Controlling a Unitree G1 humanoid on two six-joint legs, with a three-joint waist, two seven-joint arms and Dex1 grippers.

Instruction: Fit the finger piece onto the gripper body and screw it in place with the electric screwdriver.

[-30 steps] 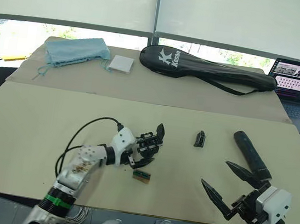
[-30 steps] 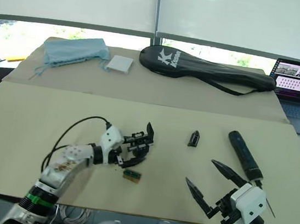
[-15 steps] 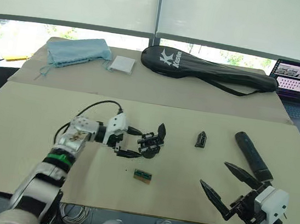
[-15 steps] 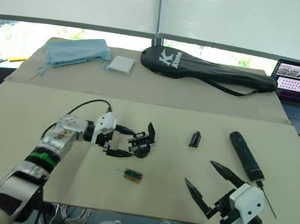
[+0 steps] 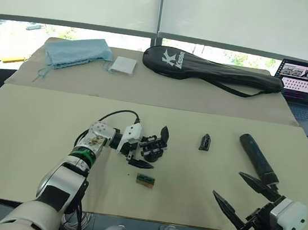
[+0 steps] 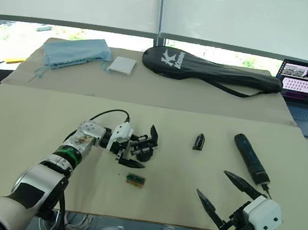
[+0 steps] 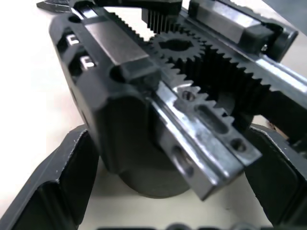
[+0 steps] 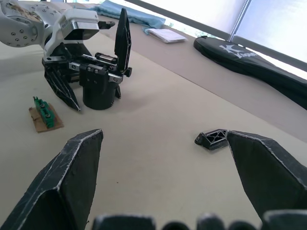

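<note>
- The left pincer [image 5: 144, 152] lies low over the tan bench [image 5: 27, 127], its two black fingers spread apart on either side of the gripper body [image 5: 154, 147]
- In the left wrist view the gripper body [image 7: 158, 110] sits between the two fingers [image 7: 53, 187], its toothed racks and gear facing the camera; whether the fingers press on it I cannot tell
- The gripper body stands upright on its rounded base, with one pointed black finger rising on the side away from the left pincer's wrist
- A small green-and-tan block [image 5: 145, 180] lies flat on the bench just beside the left pincer's nearer finger, apart from the gripper body
- The finger piece [image 5: 205, 141] lies on the bench between the two pincers, well apart from the left one and clear of the gripper body
- In the right wrist view the finger piece [image 8: 214, 139] lies ahead of the right pincer, close by one fingertip without touching it
- The right pincer [image 5: 245, 201] hovers near the front edge of the bench, its fingers spread wide and holding nothing
- The electric screwdriver [image 5: 258, 159] lies on the bench just beyond the right pincer, its thin bit end pointing toward that pincer, not gripped
</note>
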